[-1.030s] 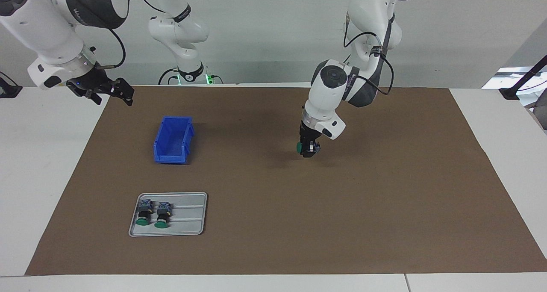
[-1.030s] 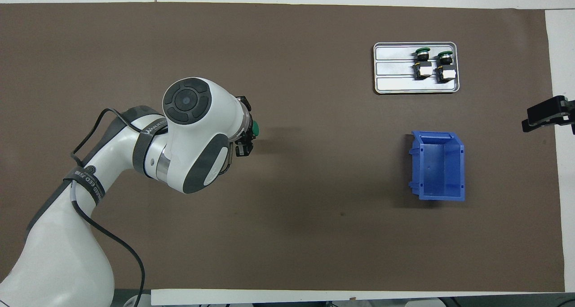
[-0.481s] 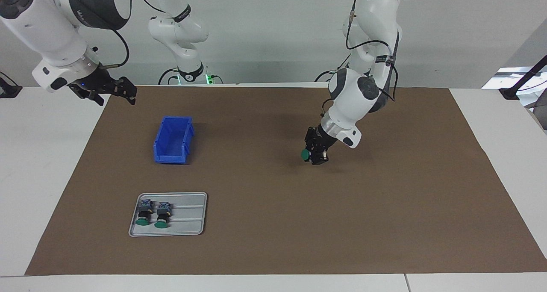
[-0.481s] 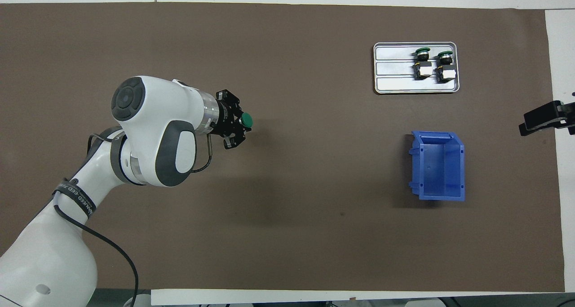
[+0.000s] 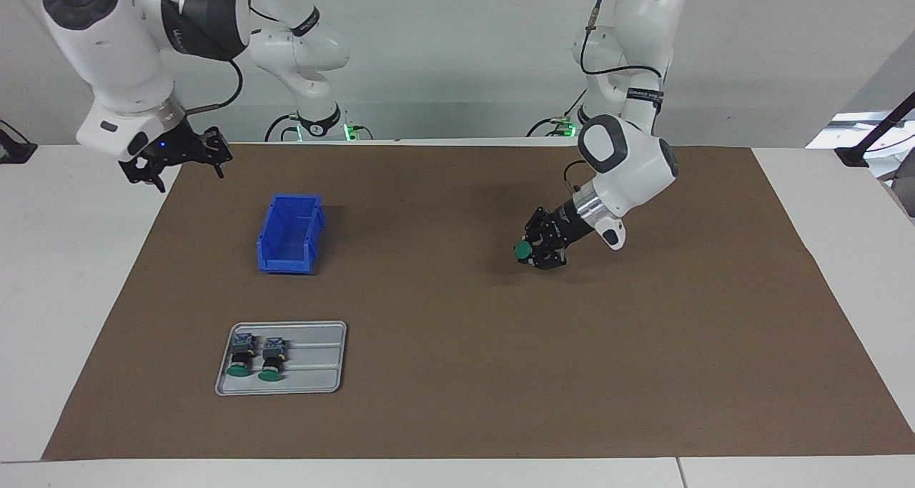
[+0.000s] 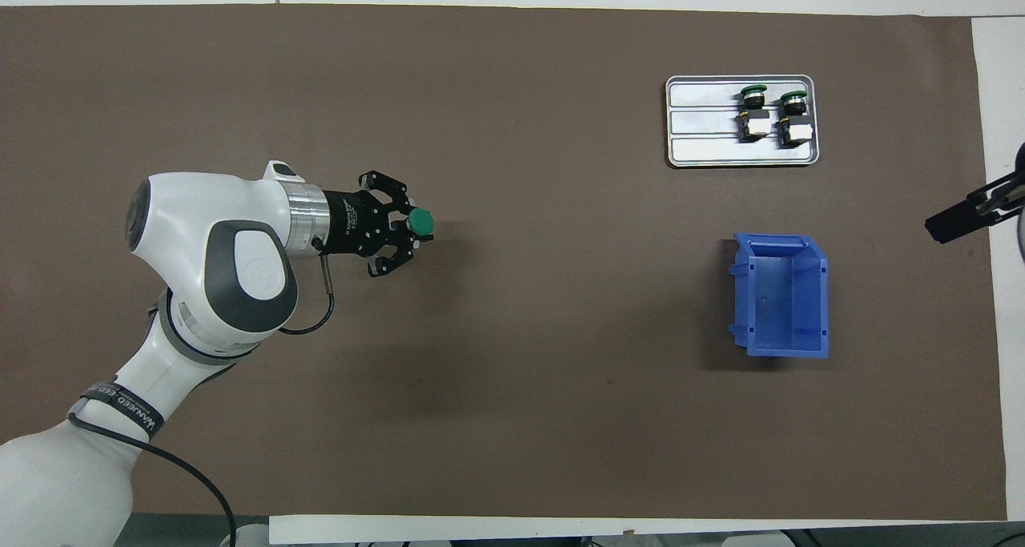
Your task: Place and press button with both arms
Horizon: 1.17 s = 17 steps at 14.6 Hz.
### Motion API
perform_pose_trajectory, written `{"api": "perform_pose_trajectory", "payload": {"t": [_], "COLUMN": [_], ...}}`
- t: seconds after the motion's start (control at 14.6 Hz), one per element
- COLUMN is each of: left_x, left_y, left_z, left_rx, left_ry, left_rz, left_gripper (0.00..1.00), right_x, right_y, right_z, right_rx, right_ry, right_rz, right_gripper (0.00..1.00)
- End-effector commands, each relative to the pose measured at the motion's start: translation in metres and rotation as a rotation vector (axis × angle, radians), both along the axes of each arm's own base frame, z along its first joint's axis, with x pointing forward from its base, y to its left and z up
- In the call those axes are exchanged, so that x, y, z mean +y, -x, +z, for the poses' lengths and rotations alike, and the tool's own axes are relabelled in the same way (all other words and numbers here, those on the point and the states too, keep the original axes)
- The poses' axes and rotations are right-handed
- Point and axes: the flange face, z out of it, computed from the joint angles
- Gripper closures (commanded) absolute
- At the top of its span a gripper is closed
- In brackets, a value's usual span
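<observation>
Since a second ago the left arm's wrist has swung from pointing down to a partway tilt, tipping the button [image 5: 523, 249] it carries. The left gripper [image 5: 537, 252] hangs low over the bare brown mat [image 5: 643, 345], fingers narrowed around the button's base, green cap toward the right arm's end. To set it down well, the cap likely needs turning upward before release, so the other arm can press it. The right gripper [image 5: 179, 161] waits wide open above the mat's edge. Near it sits an empty blue bin [image 5: 289, 233]; farther out, a grey tray [image 5: 325, 363] holds two spare buttons [image 5: 256, 356] lying side by side.
</observation>
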Motion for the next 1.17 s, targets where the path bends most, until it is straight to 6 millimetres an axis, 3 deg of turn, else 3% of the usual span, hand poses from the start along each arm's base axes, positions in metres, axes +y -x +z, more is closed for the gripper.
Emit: {"api": "perform_pose_trajectory", "payload": {"t": [0.0, 0.34, 0.41, 0.62, 0.76, 0.96, 1.1], "left_x": [0.021, 0.032, 0.043, 0.041, 0.038, 0.058, 0.059], "left_y": [0.017, 0.022, 0.021, 0.024, 0.026, 0.037, 0.040], "left_z": [-0.002, -0.023, -0.035, -0.055, -0.059, -0.071, -0.080], "left_rx": [-0.026, -0.059, -0.058, -0.039, -0.055, -0.084, -0.114], "left_ry": [0.073, 0.215, 0.235, 0.235, 0.287, 0.353, 0.401], "left_rz": [-0.015, -0.023, -0.038, -0.064, -0.063, -0.074, -0.024], "left_gripper": [0.90, 0.92, 0.94, 0.97, 0.98, 0.99, 0.99], "right_x": [-0.006, -0.005, -0.004, -0.001, -0.002, 0.000, 0.003], "right_y": [0.011, 0.011, 0.012, 0.008, 0.010, 0.011, 0.013], "right_z": [-0.010, -0.009, -0.009, -0.004, -0.006, -0.006, -0.008], "right_rx": [-0.020, -0.023, -0.027, -0.060, -0.057, -0.054, -0.034], "right_ry": [0.013, 0.013, 0.005, -0.053, -0.058, -0.126, -0.149], "right_rz": [0.122, 0.088, 0.029, -0.093, -0.180, -0.307, -0.397], "right_gripper": [0.02, 0.02, 0.02, 0.02, 0.02, 0.02, 0.02]}}
